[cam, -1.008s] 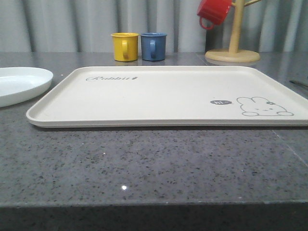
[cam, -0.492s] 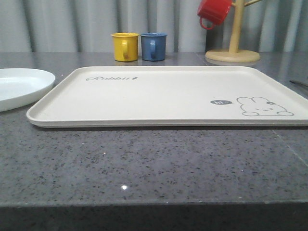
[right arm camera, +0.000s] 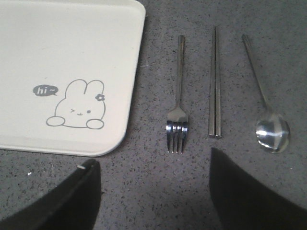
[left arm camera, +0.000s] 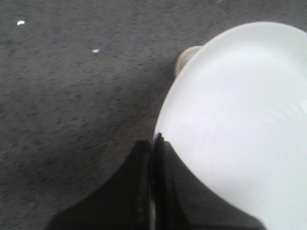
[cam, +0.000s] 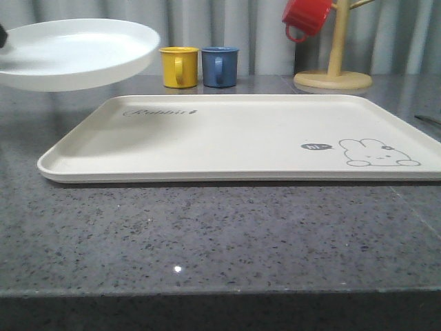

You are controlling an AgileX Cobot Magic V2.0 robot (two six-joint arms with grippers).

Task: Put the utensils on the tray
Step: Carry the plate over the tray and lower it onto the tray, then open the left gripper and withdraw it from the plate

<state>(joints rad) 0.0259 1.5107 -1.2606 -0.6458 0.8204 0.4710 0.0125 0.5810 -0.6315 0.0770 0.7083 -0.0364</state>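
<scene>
The white round plate [cam: 72, 52] hangs in the air at the far left, above the counter and beside the tray's left end. My left gripper [left arm camera: 154, 143] is shut on the plate's [left arm camera: 240, 120] rim. The cream tray [cam: 234, 134] with its rabbit drawing lies flat across the middle of the counter. In the right wrist view the fork [right arm camera: 178, 100], the pair of chopsticks [right arm camera: 214, 86] and the spoon [right arm camera: 266, 103] lie side by side on the counter beside the tray's [right arm camera: 62, 62] rabbit corner. My right gripper [right arm camera: 153, 165] hovers open above the counter near the fork's tines.
A yellow mug [cam: 178, 66] and a blue mug [cam: 220, 66] stand behind the tray. A wooden mug tree [cam: 334, 69] with a red mug [cam: 306, 17] hanging on it stands at the back right. The grey speckled counter [cam: 220, 234] stretches in front of the tray.
The plate lay on the counter at the left; it has risen into the air and moved right, toward the tray. The tray and mugs have not moved.
</scene>
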